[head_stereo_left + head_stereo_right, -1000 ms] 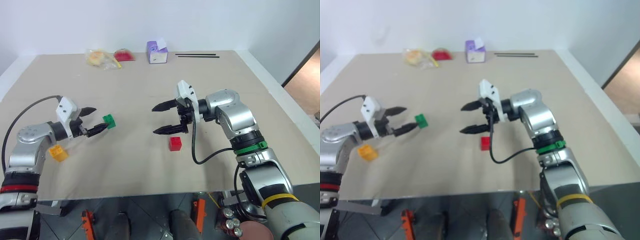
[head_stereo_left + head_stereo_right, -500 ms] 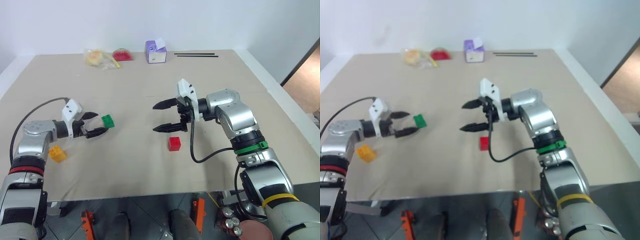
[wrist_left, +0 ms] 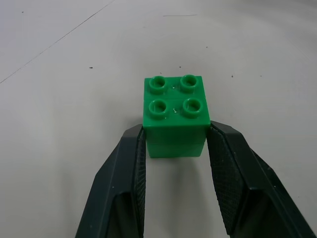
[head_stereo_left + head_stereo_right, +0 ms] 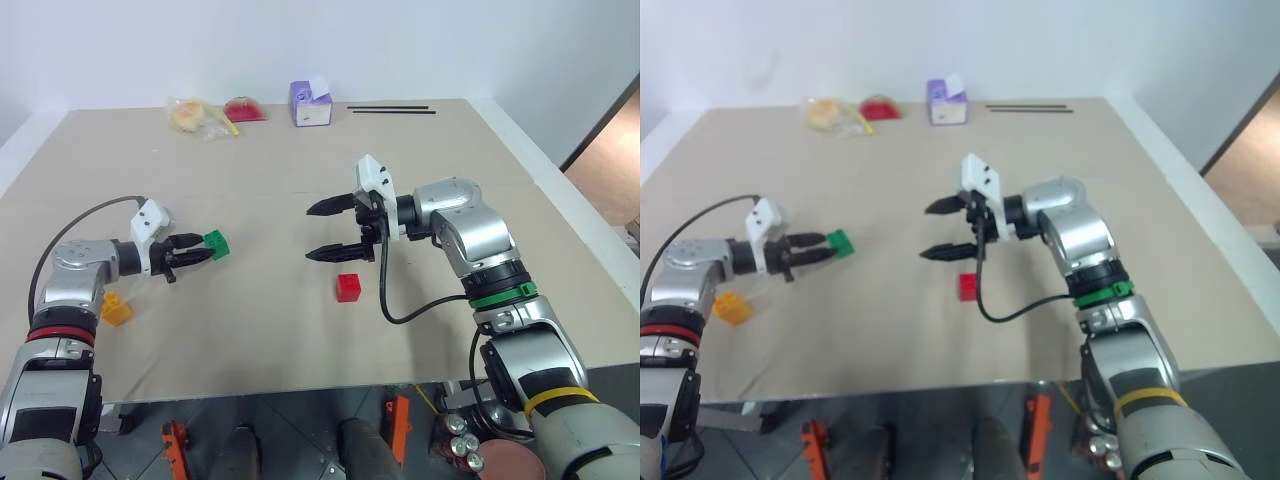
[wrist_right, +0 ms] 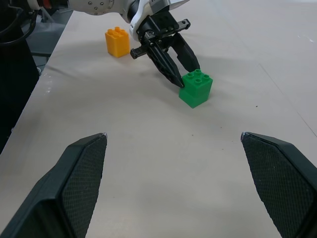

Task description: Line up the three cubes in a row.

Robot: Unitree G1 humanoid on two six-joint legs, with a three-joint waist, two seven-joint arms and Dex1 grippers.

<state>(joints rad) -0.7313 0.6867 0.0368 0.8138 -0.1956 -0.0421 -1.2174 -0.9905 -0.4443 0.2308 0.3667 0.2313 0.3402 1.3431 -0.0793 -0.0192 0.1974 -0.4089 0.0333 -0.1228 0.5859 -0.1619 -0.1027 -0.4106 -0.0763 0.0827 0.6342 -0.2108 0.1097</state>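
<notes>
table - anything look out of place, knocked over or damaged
Nothing stands out. The green cube sits upright on the table with the left gripper shut on its sides. The red cube and yellow-orange cube stand upright and apart, not yet in a row. The right gripper hangs open above the red cube.

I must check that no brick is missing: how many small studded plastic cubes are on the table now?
3. The green studded plastic cube sits between the left pincer's fingers; the yellow-orange cube lies beside the left arm; the red cube lies below the open right pincer.
</notes>
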